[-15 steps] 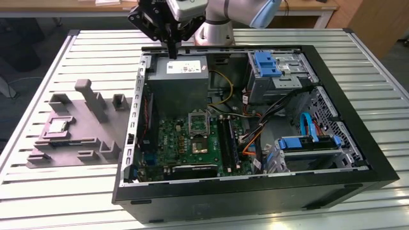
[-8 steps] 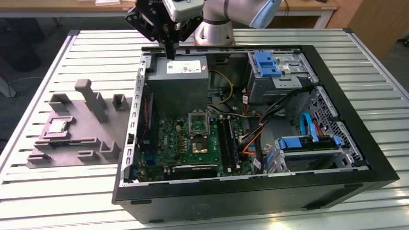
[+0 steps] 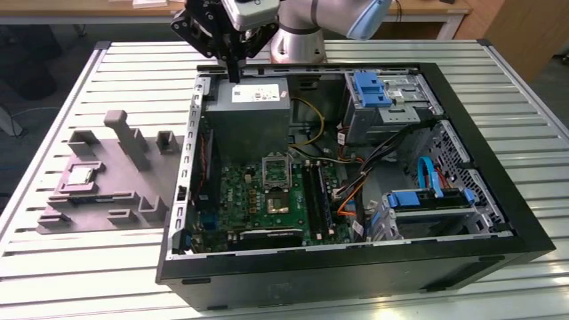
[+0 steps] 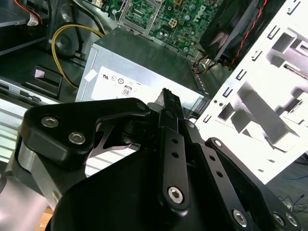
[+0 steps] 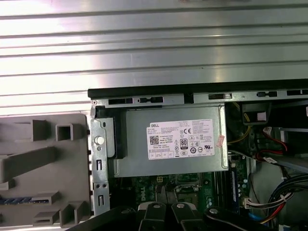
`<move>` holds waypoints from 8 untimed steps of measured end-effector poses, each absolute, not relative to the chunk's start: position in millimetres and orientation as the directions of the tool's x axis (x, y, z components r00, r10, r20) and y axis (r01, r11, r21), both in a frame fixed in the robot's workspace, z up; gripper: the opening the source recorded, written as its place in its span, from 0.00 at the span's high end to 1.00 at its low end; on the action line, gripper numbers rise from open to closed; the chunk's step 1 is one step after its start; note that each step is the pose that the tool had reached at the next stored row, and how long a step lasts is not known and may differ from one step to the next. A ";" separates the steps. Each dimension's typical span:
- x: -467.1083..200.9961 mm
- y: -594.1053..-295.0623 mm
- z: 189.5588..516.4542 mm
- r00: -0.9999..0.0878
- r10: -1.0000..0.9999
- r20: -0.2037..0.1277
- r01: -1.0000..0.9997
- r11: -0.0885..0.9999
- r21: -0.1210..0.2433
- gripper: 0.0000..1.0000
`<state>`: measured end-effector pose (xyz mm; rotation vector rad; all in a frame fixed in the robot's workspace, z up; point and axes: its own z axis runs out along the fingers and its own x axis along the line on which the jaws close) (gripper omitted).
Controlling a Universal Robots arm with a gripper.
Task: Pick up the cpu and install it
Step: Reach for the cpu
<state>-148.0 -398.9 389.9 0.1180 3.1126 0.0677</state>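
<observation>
The cpu (image 3: 82, 175) is a small pale square lying in a recess of the grey moulded tray (image 3: 106, 200), on the table at the exterior view's left of the open computer case. My gripper (image 3: 233, 75) hangs at the back of the case, fingers pointing down just above the grey power supply box (image 3: 249, 113). It is far from the cpu. The fingers are shut together with nothing between them, as the second wrist view's gripper (image 4: 167, 95) also shows. The dark silver-framed socket (image 3: 276, 172) lies on the green motherboard, uncovered.
The black case (image 3: 498, 200) holds blue drive cages (image 3: 372, 88), loose cables (image 3: 391, 160) and the labelled power supply (image 5: 173, 144). Upright blocks (image 3: 133, 140) rise from the tray. The slatted metal table (image 3: 106, 73) surrounds both. The arm's base (image 3: 298, 40) stands behind the case.
</observation>
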 end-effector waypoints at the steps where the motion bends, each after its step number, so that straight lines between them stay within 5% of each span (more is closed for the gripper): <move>1: -148.4 -398.9 389.9 -0.997 0.076 -0.024 0.075 0.996 0.044 0.89; 8: -150.8 -398.9 389.5 -0.997 0.076 -0.024 0.075 0.996 0.044 0.89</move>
